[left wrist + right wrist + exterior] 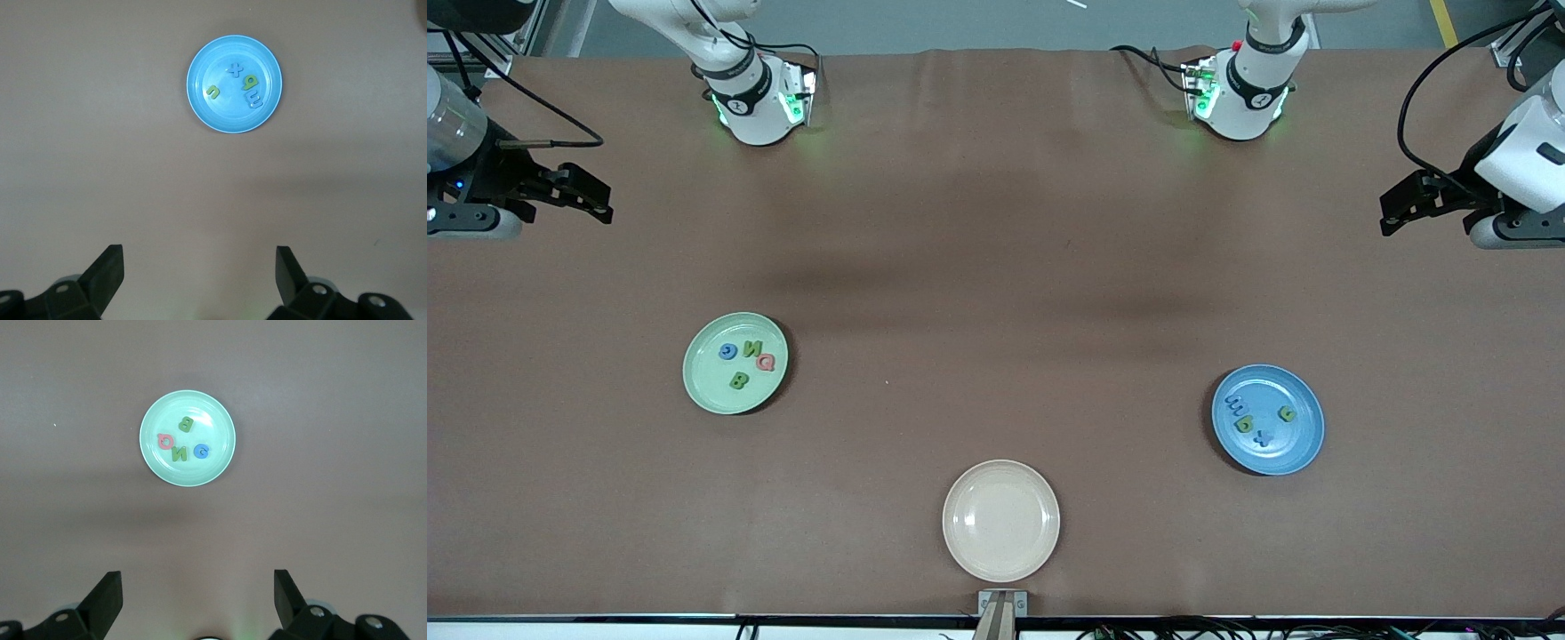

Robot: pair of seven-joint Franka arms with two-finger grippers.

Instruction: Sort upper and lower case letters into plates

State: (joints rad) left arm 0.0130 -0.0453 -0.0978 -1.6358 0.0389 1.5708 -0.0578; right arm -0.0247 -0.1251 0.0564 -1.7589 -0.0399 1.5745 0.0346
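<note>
Jaws apart on both grippers, left (pixel 1392 213) and right (pixel 600 203); cream plate (pixel 1001 520) empty.

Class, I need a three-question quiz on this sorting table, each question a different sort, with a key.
1. True or false: the cream plate holds a letter.
2. Which plate holds the pink Q? A) pale green plate B) blue plate
3. Fill in: the left gripper and right gripper both stand ____ and hold nothing.

Key: 1 false; 2 A; 3 open.
</note>
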